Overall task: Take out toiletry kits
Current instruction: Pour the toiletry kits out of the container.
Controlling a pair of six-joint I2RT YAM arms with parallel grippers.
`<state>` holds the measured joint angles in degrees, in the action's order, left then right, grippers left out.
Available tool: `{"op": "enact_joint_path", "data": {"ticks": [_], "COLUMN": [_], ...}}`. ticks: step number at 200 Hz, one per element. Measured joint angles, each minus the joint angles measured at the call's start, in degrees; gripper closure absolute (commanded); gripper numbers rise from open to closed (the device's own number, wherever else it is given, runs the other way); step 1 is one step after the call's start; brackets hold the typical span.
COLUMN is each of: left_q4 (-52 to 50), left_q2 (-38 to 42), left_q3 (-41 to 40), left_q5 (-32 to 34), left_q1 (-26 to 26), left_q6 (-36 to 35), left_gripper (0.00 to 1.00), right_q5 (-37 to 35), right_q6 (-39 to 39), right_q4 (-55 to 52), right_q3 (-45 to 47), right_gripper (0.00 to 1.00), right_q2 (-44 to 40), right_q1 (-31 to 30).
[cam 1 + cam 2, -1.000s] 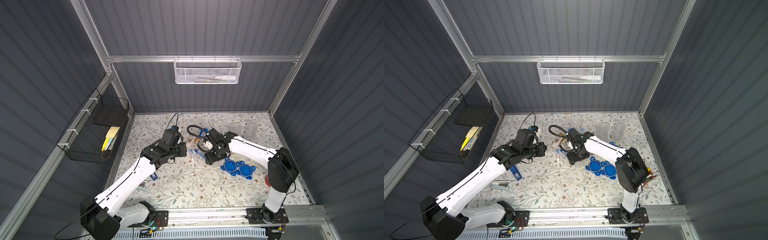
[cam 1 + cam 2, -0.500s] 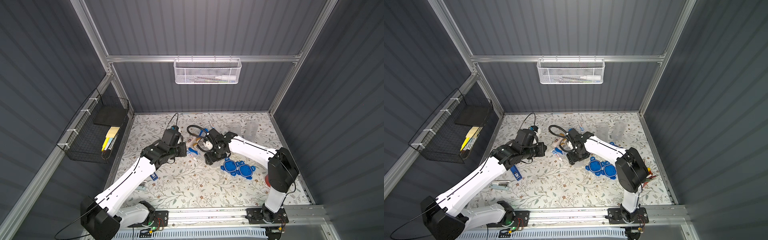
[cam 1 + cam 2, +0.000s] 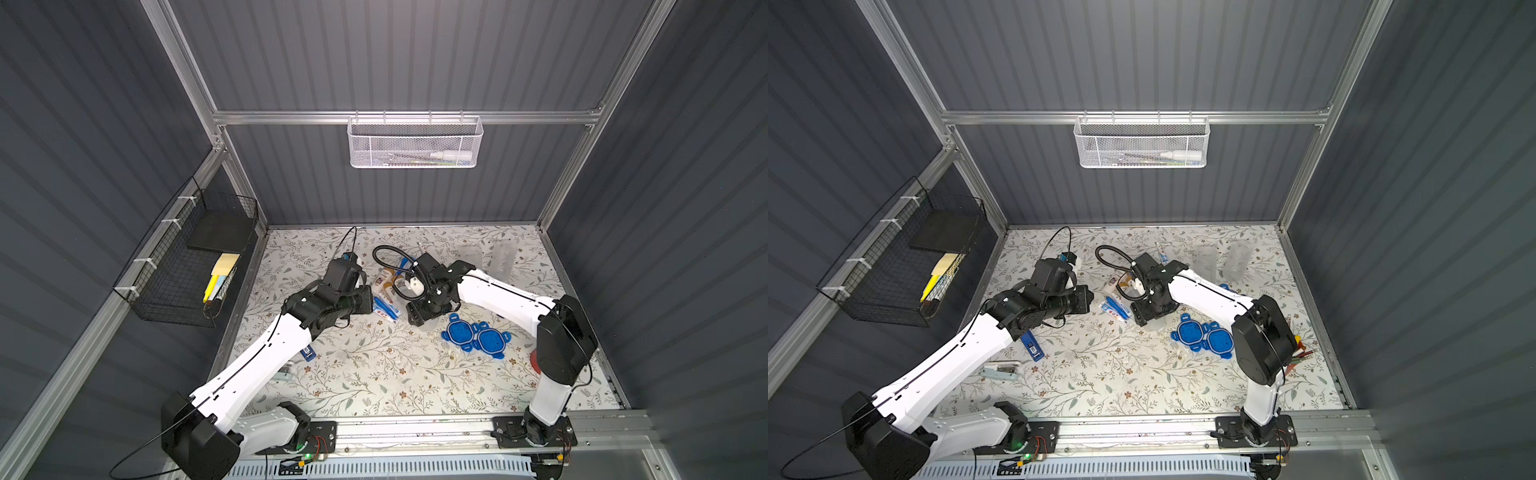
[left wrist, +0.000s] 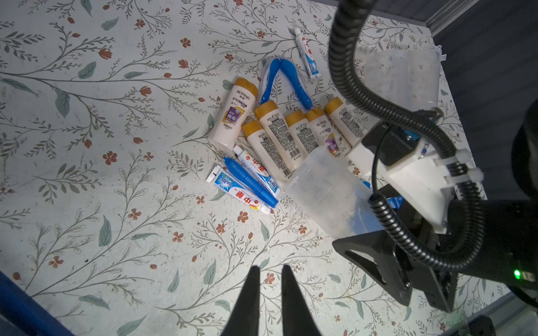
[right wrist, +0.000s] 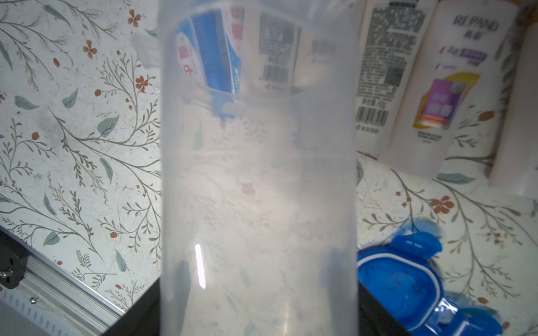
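Right gripper [image 4: 349,200] clamps a tilted clear jar [image 5: 259,174], whose cloudy wall fills the middle of the right wrist view, hiding part of the jaws and blurring everything behind it. The toiletry kits [image 4: 273,136] lie scattered on the floral table [image 4: 116,203] just past the jar's mouth, several bottles cut off by the jar and a black cable [image 4: 356,97]. Left gripper [image 4: 270,269] hovers short of the pile, tips barely apart, gripping nothing.

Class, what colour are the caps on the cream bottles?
Tan caps, best seen in the left wrist view.
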<state>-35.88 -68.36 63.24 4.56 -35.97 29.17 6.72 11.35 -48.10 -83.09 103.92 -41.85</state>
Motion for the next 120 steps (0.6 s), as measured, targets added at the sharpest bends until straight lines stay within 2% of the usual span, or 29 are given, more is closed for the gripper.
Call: {"op": "enact_joint_path", "data": {"ticks": [120], "left_q4": [-0.2], "left_q2": [0.0], "left_q3": [0.0], "left_q5": [0.7], "left_q1": [0.0], "left_q6": [0.0], "left_gripper": [0.82], "right_q5": [0.5], "right_q6": [0.2], "right_q4": [0.5], "right_q3": [-0.2], "right_gripper": [0.68], "right_q2": [-0.1], "right_q1": [0.0]}}
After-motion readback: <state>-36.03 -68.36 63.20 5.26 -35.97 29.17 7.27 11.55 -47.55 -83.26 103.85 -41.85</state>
